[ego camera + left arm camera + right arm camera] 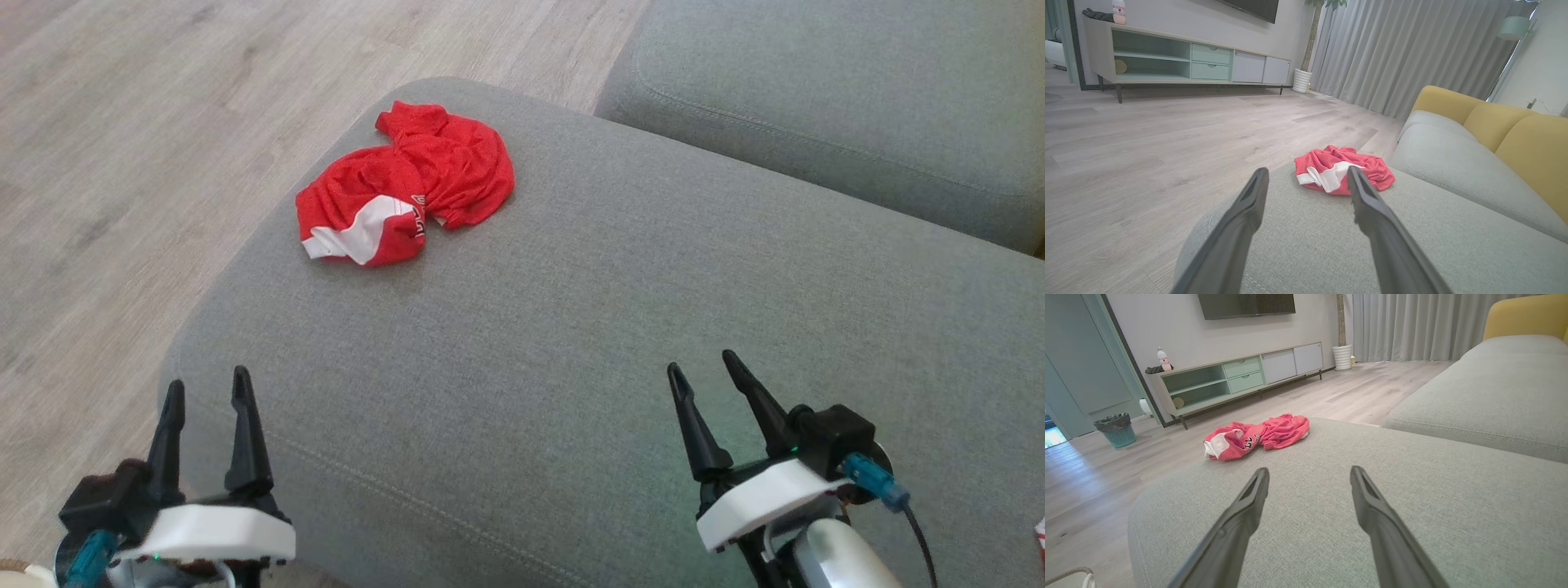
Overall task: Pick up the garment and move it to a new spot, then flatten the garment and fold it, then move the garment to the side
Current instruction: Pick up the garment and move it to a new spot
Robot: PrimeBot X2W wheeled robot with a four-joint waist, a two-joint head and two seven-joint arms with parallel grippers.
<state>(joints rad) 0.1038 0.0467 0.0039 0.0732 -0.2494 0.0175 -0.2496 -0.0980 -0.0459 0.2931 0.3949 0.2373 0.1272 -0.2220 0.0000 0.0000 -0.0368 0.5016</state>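
Both grippers stand released, with nothing between their dark fingers. The left gripper (pixel 207 378) is at the lower left of the head view, over the near left corner of the seat. The right gripper (pixel 701 361) is at the lower right, above bare grey fabric. The garment (pixel 408 192), a red jersey with a white panel and a strip of lettering, lies crumpled in a heap. It sits on the far left part of the grey sofa cushion (pixel 571 343), close to the rounded edge and well apart from both grippers. A second grey cushion (pixel 857 98) adjoins at the upper right, and the left wrist view shows yellow backrests (pixel 1515 126) behind it. Pale wood flooring (pixel 122 122) runs beyond the cushion's edge. Across the room stand a low TV console (pixel 1237 375) with green drawers, a teal waste bin (pixel 1116 428), a white plant pot (pixel 1342 357) and grey curtains (pixel 1392 53).
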